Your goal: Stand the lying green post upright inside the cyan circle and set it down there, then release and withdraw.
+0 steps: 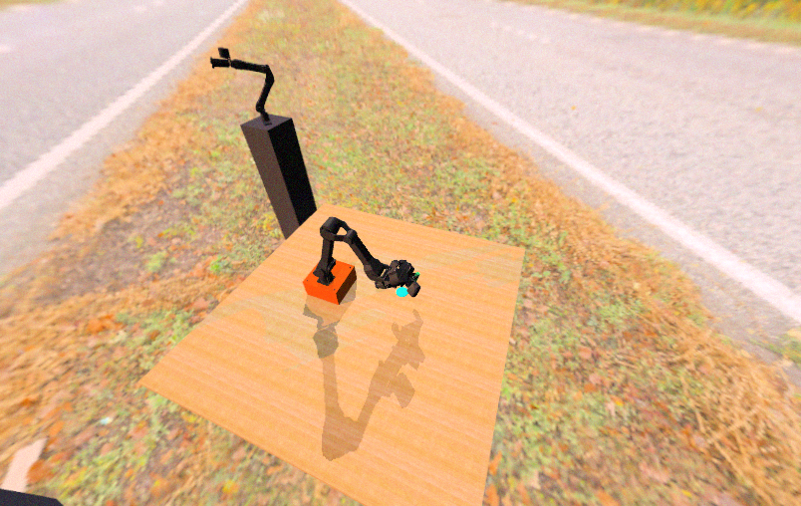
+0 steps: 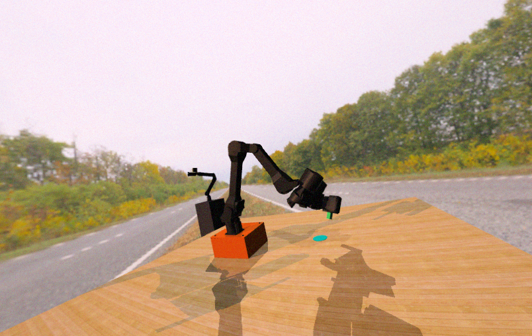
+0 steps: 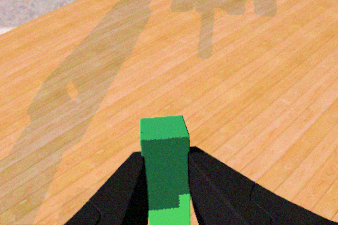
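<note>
The green post (image 2: 329, 215) (image 3: 165, 128) is held in the air, close to upright in the exterior view. In the top view only a sliver of the post (image 1: 416, 274) shows behind the fingers. My gripper (image 1: 414, 287) (image 2: 333, 204) (image 3: 165, 159) is shut on it, with one finger on each side in the wrist view. The cyan circle (image 1: 400, 291) (image 2: 319, 238) lies flat on the table. The post's lower end is above the tabletop, slightly right of the circle in the exterior view. The circle is not visible in the wrist view.
The arm stands on an orange base block (image 1: 329, 284) (image 2: 234, 244) on the wooden table (image 1: 453, 377) (image 2: 447, 266) (image 3: 260, 106). Behind the table stands a dark pillar (image 1: 284, 169) (image 2: 210, 217) with a second arm on top. Arm shadows fall across the table.
</note>
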Robot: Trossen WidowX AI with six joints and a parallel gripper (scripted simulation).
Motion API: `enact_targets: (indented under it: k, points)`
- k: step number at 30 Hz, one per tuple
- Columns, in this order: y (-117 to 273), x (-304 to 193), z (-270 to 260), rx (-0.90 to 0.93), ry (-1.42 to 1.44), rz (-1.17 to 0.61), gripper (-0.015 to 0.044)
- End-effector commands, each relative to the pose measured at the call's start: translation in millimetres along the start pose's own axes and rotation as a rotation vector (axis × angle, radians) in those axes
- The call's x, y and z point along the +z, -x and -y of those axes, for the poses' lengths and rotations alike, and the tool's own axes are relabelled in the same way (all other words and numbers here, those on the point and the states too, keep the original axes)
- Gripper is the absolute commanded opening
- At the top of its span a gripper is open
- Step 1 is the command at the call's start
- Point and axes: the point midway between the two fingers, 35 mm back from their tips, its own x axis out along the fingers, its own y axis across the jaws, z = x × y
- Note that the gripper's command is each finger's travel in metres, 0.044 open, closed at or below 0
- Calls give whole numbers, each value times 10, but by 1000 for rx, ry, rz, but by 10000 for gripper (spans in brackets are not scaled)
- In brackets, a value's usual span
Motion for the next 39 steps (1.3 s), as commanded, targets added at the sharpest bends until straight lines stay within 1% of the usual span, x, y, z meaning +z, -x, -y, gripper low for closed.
enact_targets:
  k: [1,39]
  points:
    - [26,-20,-24,8,-4,19,23]
    - [312,-27,-189,63,64,215,23]
